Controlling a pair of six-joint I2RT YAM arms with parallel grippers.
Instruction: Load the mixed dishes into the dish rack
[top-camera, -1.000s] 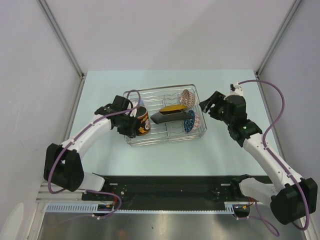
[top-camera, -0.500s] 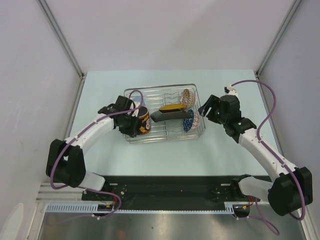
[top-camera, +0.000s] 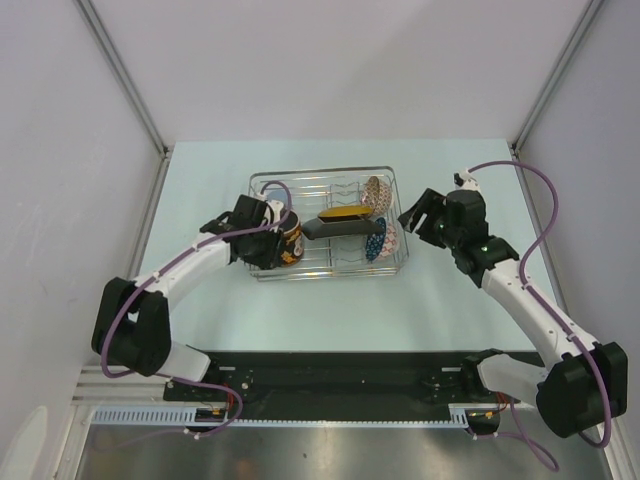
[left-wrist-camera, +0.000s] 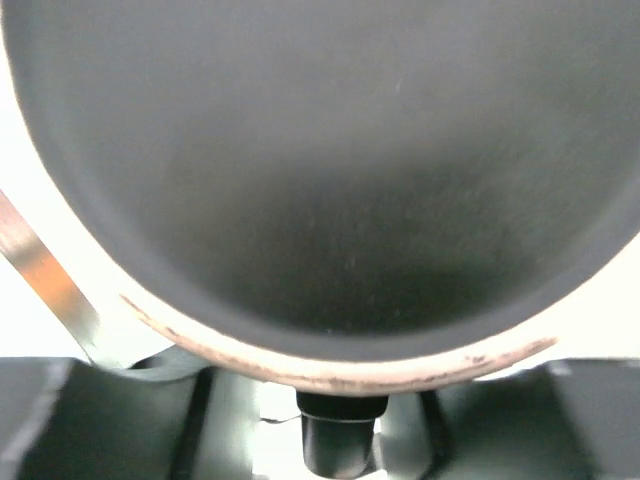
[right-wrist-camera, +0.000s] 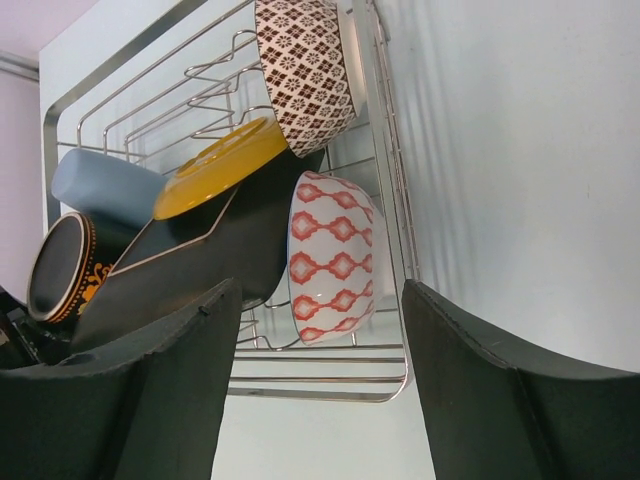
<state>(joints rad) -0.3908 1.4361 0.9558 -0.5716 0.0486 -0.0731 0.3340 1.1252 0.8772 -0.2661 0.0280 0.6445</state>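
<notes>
The silver wire dish rack (top-camera: 262, 272) stands mid-table. In it a square black dish with a yellow bowl against it leans on edge, and a small brown-patterned bowl (top-camera: 375, 192) stands at the back right. My left gripper (top-camera: 270, 243) is opening around the dark mug with orange pattern (top-camera: 290, 240), on its side over the rack's left end. The mug fills the left wrist view (left-wrist-camera: 320, 170). The light blue cup (right-wrist-camera: 100, 182) lies behind the mug. My right gripper (top-camera: 420, 214) is open and empty just right of the rack, also in its wrist view (right-wrist-camera: 320, 292).
A bowl with red diamond pattern (right-wrist-camera: 335, 255) stands on edge at the rack's right end, close to my right gripper. The rack's right rim (right-wrist-camera: 395, 200) lies between the bowl and bare pale table (right-wrist-camera: 520, 180). Grey walls enclose the table.
My left gripper has carried the dark mug a little farther in over the rack's left end. The rack's near edge has shifted slightly away. My right arm has barely moved.
</notes>
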